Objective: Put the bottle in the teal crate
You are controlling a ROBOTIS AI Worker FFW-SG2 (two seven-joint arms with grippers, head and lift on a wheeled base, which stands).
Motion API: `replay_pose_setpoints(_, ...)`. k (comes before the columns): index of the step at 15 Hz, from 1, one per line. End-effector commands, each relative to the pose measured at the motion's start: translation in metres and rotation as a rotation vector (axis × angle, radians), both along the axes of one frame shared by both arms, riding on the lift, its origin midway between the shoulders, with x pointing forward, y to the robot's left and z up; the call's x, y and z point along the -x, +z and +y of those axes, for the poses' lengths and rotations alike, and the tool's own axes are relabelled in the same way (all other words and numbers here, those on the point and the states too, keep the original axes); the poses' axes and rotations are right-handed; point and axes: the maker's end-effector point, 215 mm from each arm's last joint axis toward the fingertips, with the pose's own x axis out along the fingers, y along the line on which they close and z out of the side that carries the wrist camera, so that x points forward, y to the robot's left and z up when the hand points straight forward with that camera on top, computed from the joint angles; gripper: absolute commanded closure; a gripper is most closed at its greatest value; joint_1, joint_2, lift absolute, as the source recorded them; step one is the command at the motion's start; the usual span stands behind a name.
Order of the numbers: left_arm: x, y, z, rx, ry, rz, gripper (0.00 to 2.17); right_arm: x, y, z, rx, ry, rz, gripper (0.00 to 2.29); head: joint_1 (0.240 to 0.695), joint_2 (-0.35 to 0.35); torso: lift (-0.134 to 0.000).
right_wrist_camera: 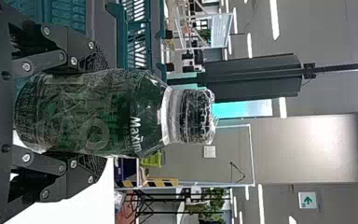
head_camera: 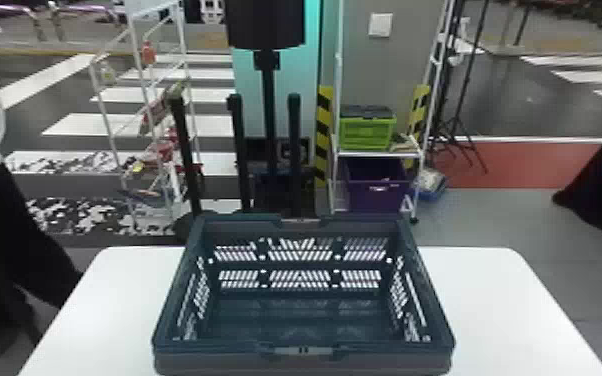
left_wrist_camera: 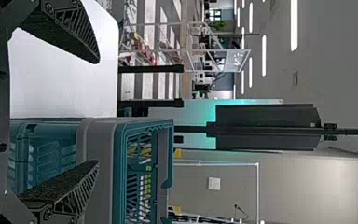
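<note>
The teal crate (head_camera: 302, 350) stands on the white table, and the part of its inside seen from the head holds nothing. In the right wrist view a dark green bottle (right_wrist_camera: 93, 112) with a black cap and clear wrapping is clasped between the two fingers of my right gripper (right_wrist_camera: 93, 112); it stands upright in the room, near the crate (right_wrist_camera: 70, 11). My left gripper (left_wrist_camera: 98, 112) has its fingers wide apart with nothing between them, close to the crate's outer side (left_wrist_camera: 98, 140).
The white table (head_camera: 495, 300) reaches out on both sides of the crate. Behind it stand black posts (head_camera: 295, 145), a white rack with a green box (head_camera: 367, 132) and a purple bin (head_camera: 375, 187). A person is at the far left.
</note>
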Motion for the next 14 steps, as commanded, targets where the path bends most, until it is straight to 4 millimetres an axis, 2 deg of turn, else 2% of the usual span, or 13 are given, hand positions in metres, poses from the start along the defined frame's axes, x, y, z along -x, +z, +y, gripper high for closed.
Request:
replay_pose_setpoints(1,0.000,0.000,0.000,0.000,-0.001,0.000,0.12,-0.003,0.006,0.001,0.000,0.001,-0.009,2.29,0.499,0.000,0.000)
replay_pose_setpoints(5,0.000,0.000,-0.002,0.002,-0.003,0.000,0.12,-0.029,0.030,0.007,0.019,0.015,-0.002,2.29,0.499,0.000,0.000)
replay_pose_setpoints(11,0.001,-0.003,-0.003,0.005,-0.002,0.005,0.12,-0.093,0.051,0.031,0.083,0.060,0.105,2.29,0.499,0.000,0.000)
replay_pose_setpoints(13,0.001,-0.002,-0.003,0.006,-0.003,0.004,0.12,-0.114,0.055,0.040,0.105,0.075,0.150,2.29,0.499,0.000,0.000)
replay_pose_setpoints(14,0.001,-0.003,-0.003,0.007,0.000,0.005,0.12,-0.124,0.048,0.042,0.121,0.081,0.203,2.29,0.499,0.000,0.000)
